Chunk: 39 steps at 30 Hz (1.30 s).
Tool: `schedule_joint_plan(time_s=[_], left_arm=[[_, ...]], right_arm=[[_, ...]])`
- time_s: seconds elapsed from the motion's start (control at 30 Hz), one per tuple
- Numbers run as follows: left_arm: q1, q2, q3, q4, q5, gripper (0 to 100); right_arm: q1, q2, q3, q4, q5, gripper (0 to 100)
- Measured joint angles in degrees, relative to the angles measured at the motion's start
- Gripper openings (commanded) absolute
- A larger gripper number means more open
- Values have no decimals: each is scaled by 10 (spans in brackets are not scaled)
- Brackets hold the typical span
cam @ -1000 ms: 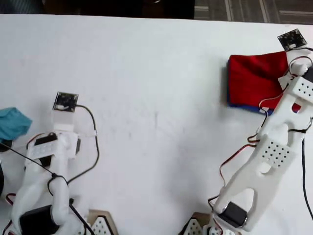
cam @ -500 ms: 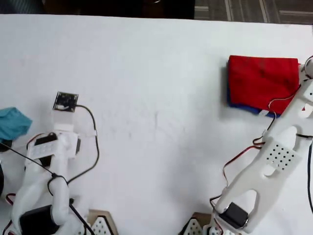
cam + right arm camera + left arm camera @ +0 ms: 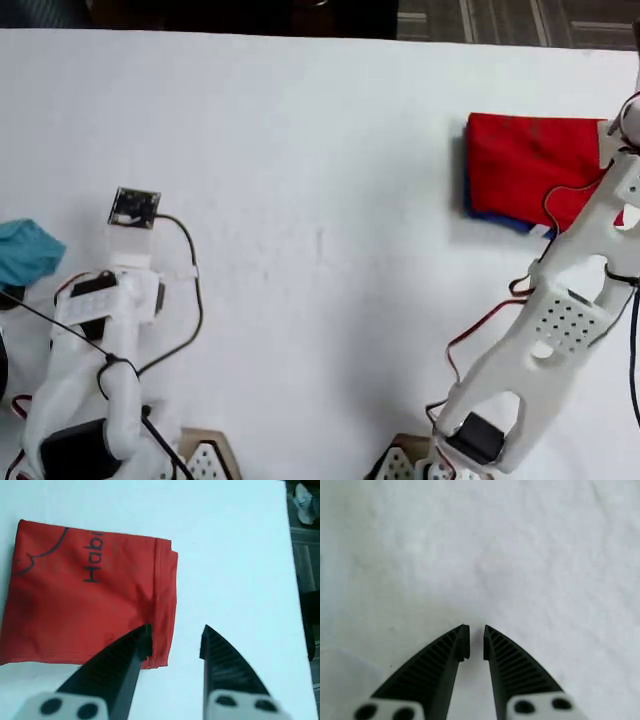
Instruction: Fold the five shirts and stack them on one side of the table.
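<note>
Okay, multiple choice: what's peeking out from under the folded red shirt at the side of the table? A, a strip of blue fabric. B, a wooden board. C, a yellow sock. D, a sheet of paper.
A: in the high view a blue fabric edge sticks out along one side of the folded red shirt, lying beneath it.

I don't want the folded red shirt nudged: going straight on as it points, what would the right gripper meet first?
Probably the corner of the folded red cloth shirt: one finger of the right gripper lines up with its edge, the other with bare white table. Depth is unclear.
</note>
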Motion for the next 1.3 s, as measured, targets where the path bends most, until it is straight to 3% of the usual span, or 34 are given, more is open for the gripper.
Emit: schedule_joint_plan(time_s=[0.1, 0.23, 0.33, 0.43, 0.5, 0.67, 0.83, 1.13, 1.2, 1.3], left_arm=[[-14, 0, -15, 14, 0, 76], [-61, 0, -113, 118, 0, 81], [-124, 0, -223, 211, 0, 157], [-199, 3, -333, 265, -30, 247], [-238, 23, -398, 293, -55, 250], [-308, 160, -549, 352, -90, 245], [-346, 350, -729, 440, -98, 245], [-364, 624, -1036, 584, -98, 244], [-364, 668, -1091, 607, -98, 192], [-364, 716, -1163, 636, -98, 7]], right_arm=[[2, -55, 17, 2, 0, 170], [0, -174, 132, 2, 0, 170], [-18, -289, 290, 2, 0, 163], [-51, -408, 491, 2, 3, 75], [-85, -483, 634, 2, 26, 32], [-193, -651, 966, -25, 40, 94], [-241, -787, 1219, -112, 34, 116], [-255, -929, 1437, -171, 34, 116], [-255, -946, 1456, -175, 34, 116], [-255, -959, 1474, -186, 34, 116]])
